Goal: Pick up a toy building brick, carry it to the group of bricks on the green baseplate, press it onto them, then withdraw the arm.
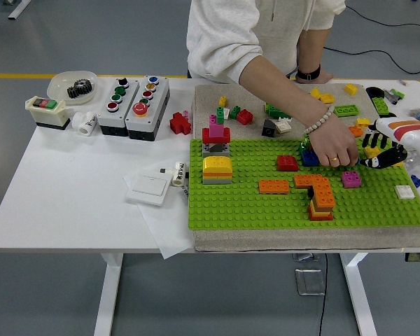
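Right hand (pixel 383 152) at baseplate (pixel 252 206) edge, grip unclear; one person's hand (pixel 334 149) alongside; two button boxes (pixel 134 98).

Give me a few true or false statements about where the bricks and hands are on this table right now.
1. A person's hand reaches over the green baseplate. True.
2. The right robot hand is at the baseplate's left edge. False: it is at the right edge, near the person's hand.
3. The magenta brick sits on the baseplate. True.
4. The orange brick stack stands on the white table. False: it stands on the baseplate.
5. The gear lies in a white dish at the table's far left. True.
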